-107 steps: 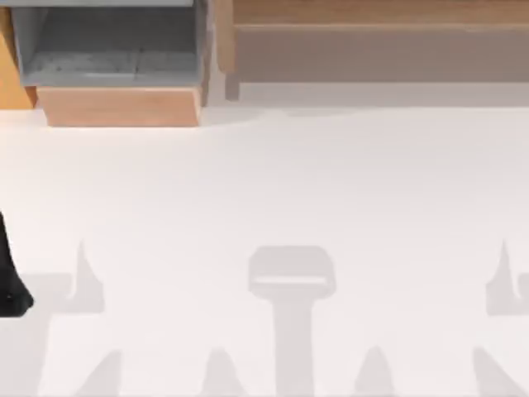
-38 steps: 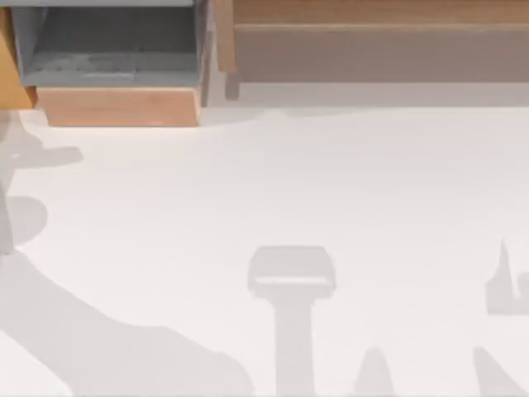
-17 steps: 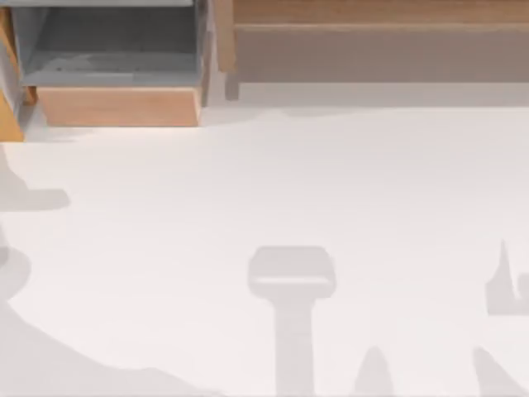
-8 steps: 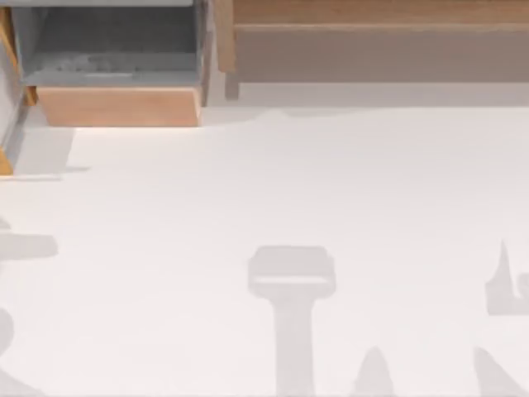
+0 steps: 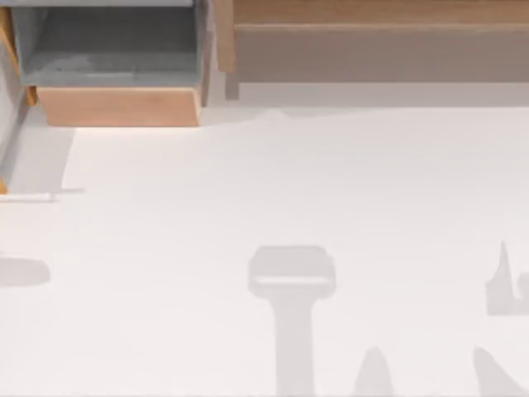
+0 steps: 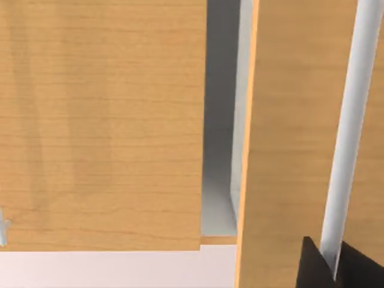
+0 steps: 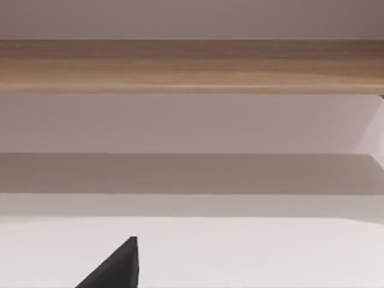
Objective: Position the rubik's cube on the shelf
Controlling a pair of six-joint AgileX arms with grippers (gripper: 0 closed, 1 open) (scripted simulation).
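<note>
Top view, far left edge: a wood-edged panel (image 5: 3,187) now sits well below the grey box (image 5: 116,50), whereas earlier its orange edge was just beside the box's light wood front (image 5: 120,106). The grey strip between them has widened, and the left arm's shadow has moved lower on the table (image 5: 289,182).

In the left wrist view, the left gripper (image 6: 332,265) is right up against wooden panels, at a pale bar (image 6: 345,150) that may be a handle. Whether it is clamped on that bar I cannot tell.

Further right, the shelf (image 5: 372,12) runs along the back, unchanged. The right wrist view looks at its brown board from low over the table, with the right gripper (image 7: 117,267) parked well short of it. How wide that gripper stands I cannot tell either.

Where the rubik's cube lies I cannot tell. My guess is that the left arm is swinging something open first, so the placing itself is not yet begun.
</note>
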